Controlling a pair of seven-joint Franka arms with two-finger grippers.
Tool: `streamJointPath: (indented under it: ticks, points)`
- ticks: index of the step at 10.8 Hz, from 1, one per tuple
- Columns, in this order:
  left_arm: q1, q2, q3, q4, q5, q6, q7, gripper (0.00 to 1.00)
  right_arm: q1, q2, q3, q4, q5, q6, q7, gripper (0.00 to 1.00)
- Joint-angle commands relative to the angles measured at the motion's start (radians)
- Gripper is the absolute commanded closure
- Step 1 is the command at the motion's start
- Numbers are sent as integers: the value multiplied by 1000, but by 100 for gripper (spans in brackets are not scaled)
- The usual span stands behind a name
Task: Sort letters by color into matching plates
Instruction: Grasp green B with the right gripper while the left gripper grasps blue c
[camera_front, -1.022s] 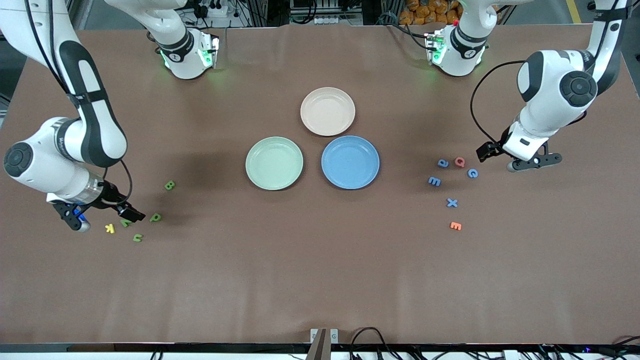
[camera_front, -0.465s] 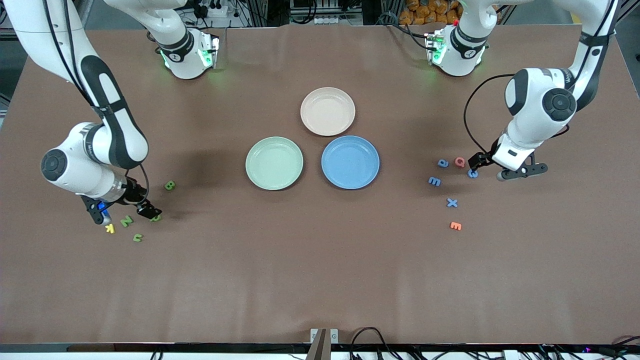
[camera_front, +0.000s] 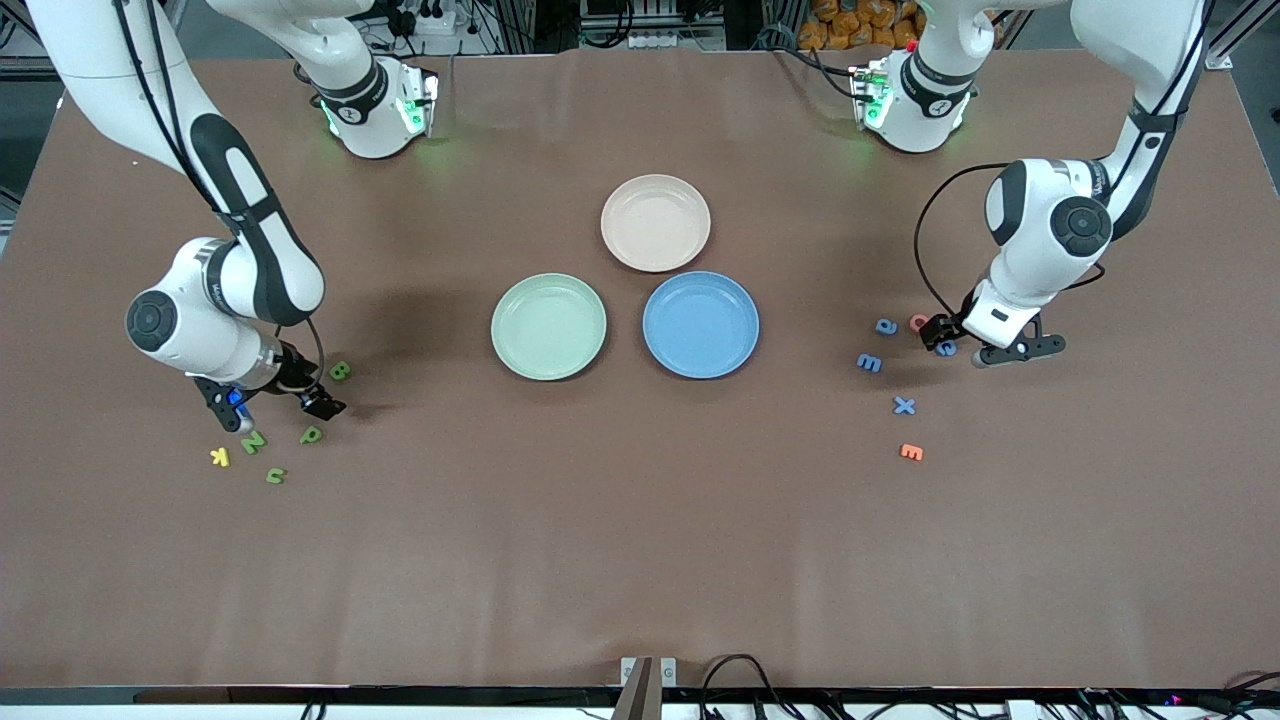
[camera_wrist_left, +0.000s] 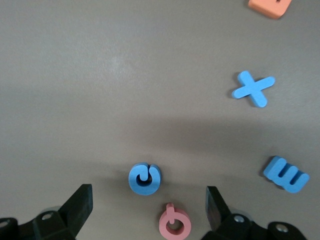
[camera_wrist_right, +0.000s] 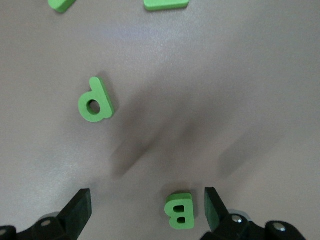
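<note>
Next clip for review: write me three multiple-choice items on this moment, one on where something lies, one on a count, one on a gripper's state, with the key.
1. Where does the green B lie?
A. In the green plate
B. On the table, toward the right arm's end
C. In the blue plate

2. How many plates are on the table?
A. Two
B. Three
C. Four

3. How are the left gripper's fingers?
A. Open, holding nothing
B. Shut on the blue C
C. Shut on the pink letter

Key: 1 B, the B rests on bare table beside the right gripper. 2 B, a green plate, a blue plate and a beige plate show. 3 A, its fingers stand apart above the blue C and the pink letter.
</note>
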Motion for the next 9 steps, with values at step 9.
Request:
streamJointPath:
  ticks: [9]
  points:
    - [32, 124, -1, 18, -13, 105, -6, 9, 35, -57, 1, -128, 7, 65, 16, 0]
